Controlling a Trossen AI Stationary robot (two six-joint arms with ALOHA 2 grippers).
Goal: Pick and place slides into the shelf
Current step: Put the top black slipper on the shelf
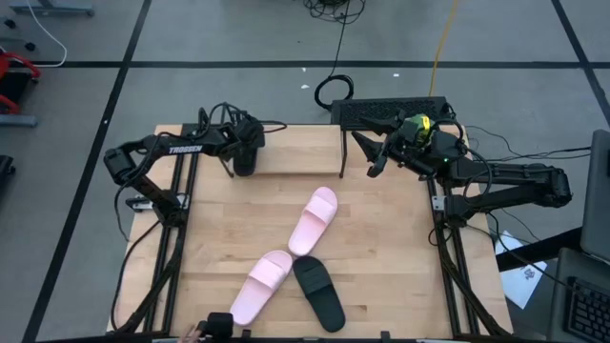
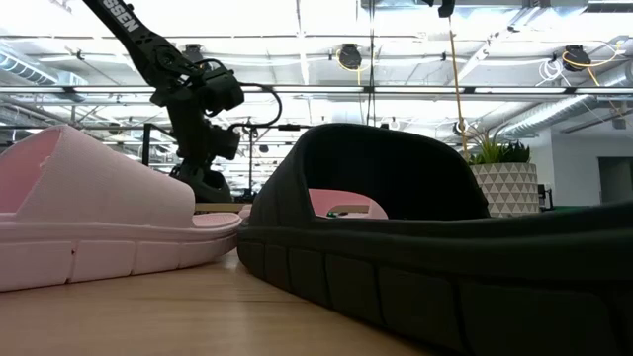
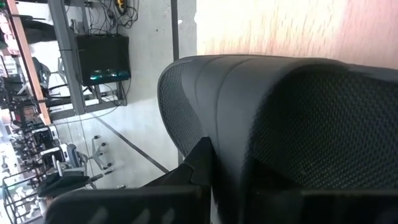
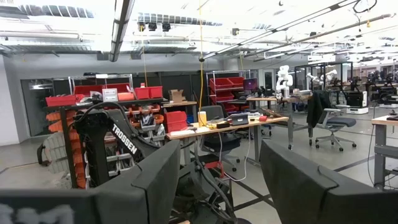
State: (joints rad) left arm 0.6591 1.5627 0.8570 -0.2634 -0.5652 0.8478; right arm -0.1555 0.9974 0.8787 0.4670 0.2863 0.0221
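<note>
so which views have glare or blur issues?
Low view: the near black slide and pink slide are soft, ceiling lights blown out. Left wrist view: wood washed out at one edge. High view: evenly lit.

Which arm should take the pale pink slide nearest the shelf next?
Right. The right gripper is open and empty, with that pale pink slide in front of it; the left gripper holds a matte black slide.
</note>
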